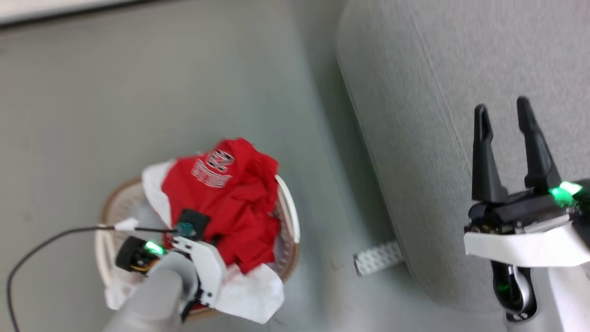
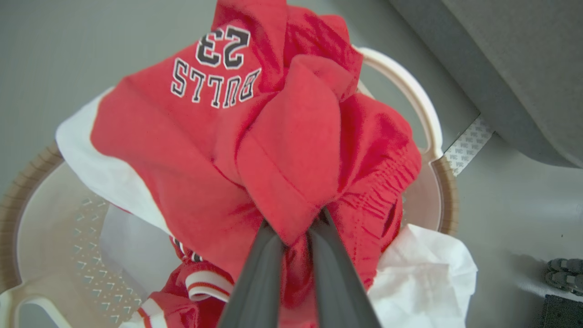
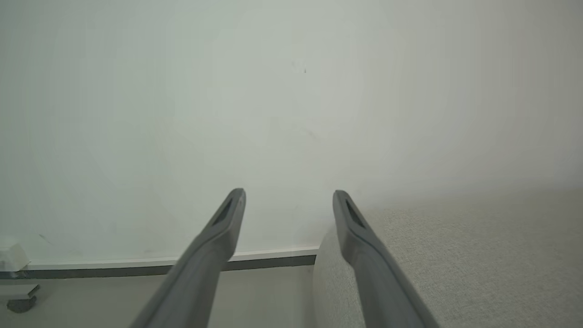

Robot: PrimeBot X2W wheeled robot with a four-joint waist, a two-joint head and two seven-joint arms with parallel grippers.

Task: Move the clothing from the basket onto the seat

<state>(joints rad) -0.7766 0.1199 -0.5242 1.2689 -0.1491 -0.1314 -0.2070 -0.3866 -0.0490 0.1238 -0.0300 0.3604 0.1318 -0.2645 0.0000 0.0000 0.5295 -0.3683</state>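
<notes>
The red clothing is heaped in the cream basket on the floor at the lower left of the head view; "BULLS" and 23 show on top. In the left wrist view the clothing bulges up over the basket, and my left gripper is shut on a fold of the red fabric. In the head view the left gripper's fingers are buried in the cloth. My right gripper stands open over the grey seat at the right, holding nothing. The right wrist view has its fingers spread wide.
A white cloth spills over the basket's rim. A black cable runs left from my left wrist. A perforated white strip lies on the floor by the seat's edge. A pale wall and baseboard stand beyond the seat.
</notes>
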